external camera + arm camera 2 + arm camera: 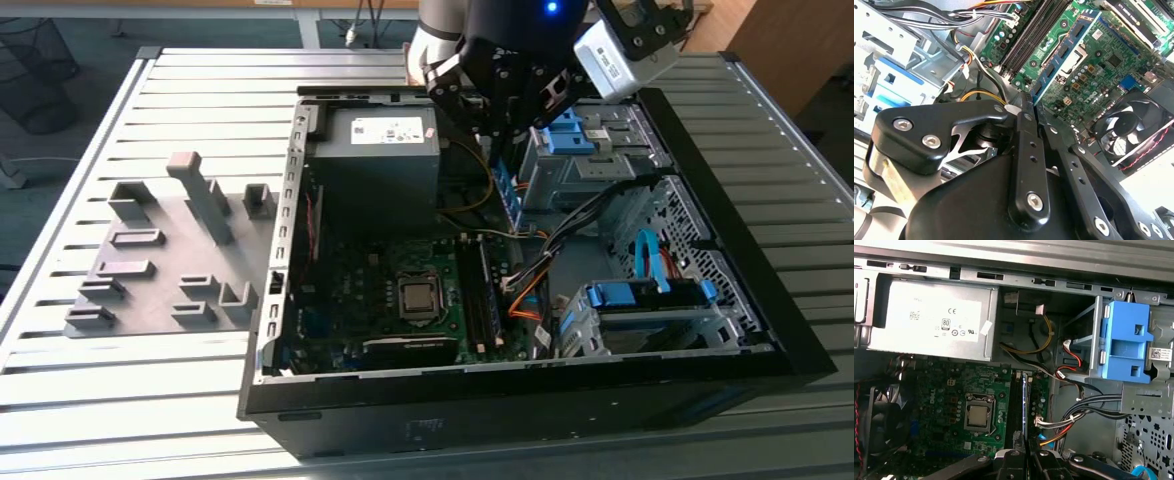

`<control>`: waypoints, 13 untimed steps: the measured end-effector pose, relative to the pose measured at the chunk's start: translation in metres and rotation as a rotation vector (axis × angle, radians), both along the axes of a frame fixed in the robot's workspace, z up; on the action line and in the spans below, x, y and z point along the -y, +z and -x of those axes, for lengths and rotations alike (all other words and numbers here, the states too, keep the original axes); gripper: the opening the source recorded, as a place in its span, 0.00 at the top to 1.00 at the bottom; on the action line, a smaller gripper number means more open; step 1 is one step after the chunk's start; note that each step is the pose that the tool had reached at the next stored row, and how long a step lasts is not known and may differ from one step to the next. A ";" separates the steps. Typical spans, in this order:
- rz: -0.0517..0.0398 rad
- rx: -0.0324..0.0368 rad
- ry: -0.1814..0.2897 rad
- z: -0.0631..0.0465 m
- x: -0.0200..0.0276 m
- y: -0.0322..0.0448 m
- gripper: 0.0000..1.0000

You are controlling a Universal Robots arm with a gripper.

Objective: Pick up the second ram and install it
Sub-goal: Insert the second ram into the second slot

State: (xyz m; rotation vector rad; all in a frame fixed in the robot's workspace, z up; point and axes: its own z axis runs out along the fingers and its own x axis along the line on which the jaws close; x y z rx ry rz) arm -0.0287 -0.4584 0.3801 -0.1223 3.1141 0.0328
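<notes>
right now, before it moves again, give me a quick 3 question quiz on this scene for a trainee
1. True or false: the tool is clamped on the ram, with the stick over the open case.
2. In the first wrist view, what colour is the plastic bracket on the drive cage? A red, B blue, C yellow.
3. Short answer: does a cooler cover the cpu?

Key: 1 true. 2 B. 3 no, the cpu sits bare in its socket.
</notes>
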 end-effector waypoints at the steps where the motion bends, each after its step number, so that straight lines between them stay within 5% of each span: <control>1: 0.0000 0.0000 0.000 0.000 0.0000 0.0000 0.86; 13: 0.0000 0.0000 -0.039 -0.003 -0.0006 -0.0073 0.86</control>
